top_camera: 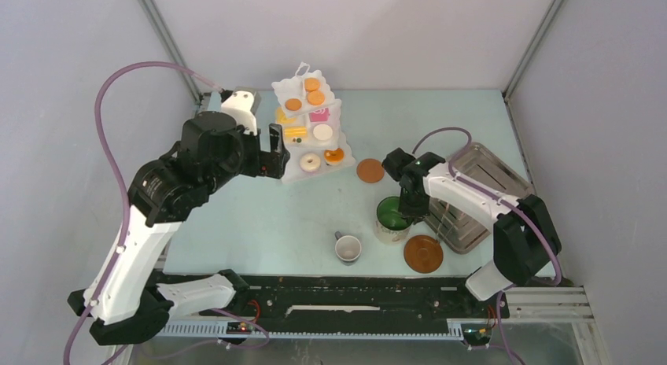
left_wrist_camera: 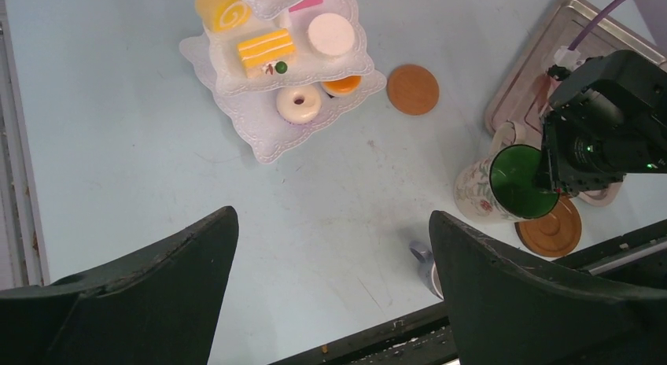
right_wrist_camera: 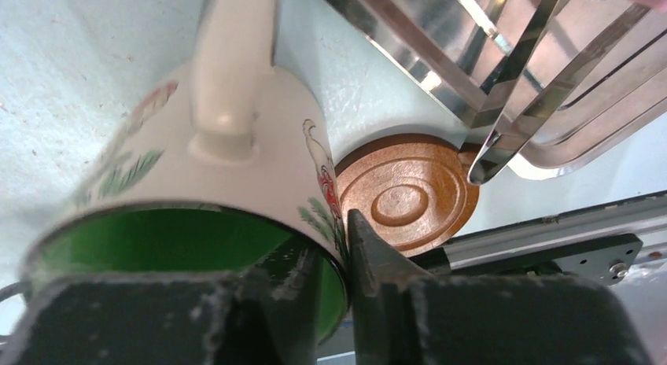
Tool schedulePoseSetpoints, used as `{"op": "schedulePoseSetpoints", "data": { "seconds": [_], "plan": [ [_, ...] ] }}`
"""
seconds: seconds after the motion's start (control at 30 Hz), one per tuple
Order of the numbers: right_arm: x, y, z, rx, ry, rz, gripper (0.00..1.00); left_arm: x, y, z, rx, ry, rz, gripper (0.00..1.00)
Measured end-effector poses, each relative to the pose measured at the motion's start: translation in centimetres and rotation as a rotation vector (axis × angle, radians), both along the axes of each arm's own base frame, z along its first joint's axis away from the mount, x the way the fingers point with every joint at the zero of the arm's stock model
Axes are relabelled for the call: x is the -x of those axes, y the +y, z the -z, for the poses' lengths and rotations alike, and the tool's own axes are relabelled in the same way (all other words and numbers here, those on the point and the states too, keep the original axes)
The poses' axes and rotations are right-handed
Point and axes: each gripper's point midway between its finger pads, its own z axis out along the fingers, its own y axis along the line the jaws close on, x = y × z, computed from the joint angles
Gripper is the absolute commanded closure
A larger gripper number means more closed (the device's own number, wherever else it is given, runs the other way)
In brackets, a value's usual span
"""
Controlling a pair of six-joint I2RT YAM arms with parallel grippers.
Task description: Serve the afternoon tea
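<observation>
The right fingers [right_wrist_camera: 374, 259] are clamped on the rim of the mug [top_camera: 391, 217], one inside against the green lining and one outside on the painted wall, with the handle on the side away from them. The mug is close to the near edge of the table [top_camera: 259, 223], right of the middle. A brown saucer [top_camera: 423, 254] lies just beside it towards the near right corner, and a white cup [top_camera: 347, 248] stands a little to its left. A metal tray [top_camera: 484, 164] sits along the right edge.

The left fingers [left_wrist_camera: 157, 294] are spread wide apart and hold nothing, hanging over the table near the stand [left_wrist_camera: 259, 137]. The stand is left of the middle, towards the far edge. Orange rounds [top_camera: 312, 84] lie on its top tier, a yellow wedge [left_wrist_camera: 266, 49] on the middle tier and a doughnut [left_wrist_camera: 299, 104] on the bottom. A second brown disc [top_camera: 370, 171] lies flat just to the stand's right.
</observation>
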Motion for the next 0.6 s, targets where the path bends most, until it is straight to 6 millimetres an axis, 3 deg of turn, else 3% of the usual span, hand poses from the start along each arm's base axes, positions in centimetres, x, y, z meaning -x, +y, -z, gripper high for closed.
{"op": "schedulePoseSetpoints", "data": {
  "seconds": [0.03, 0.3, 0.6],
  "plan": [
    [0.1, 0.0, 0.0, 0.0, 0.004, -0.004, 0.99, 0.0, 0.1, 0.0, -0.001, -0.002, -0.002, 0.02],
    [-0.7, 0.3, -0.8, -0.103, -0.032, -0.004, 1.0, 0.0, 0.3, -0.1, -0.008, -0.01, -0.005, 0.02],
    [-4.7, 1.0, -5.4, -0.186, -0.181, -0.031, 1.0, 0.0, 0.3, -0.2, -0.007, -0.01, -0.005, 0.02]
  ]
}}
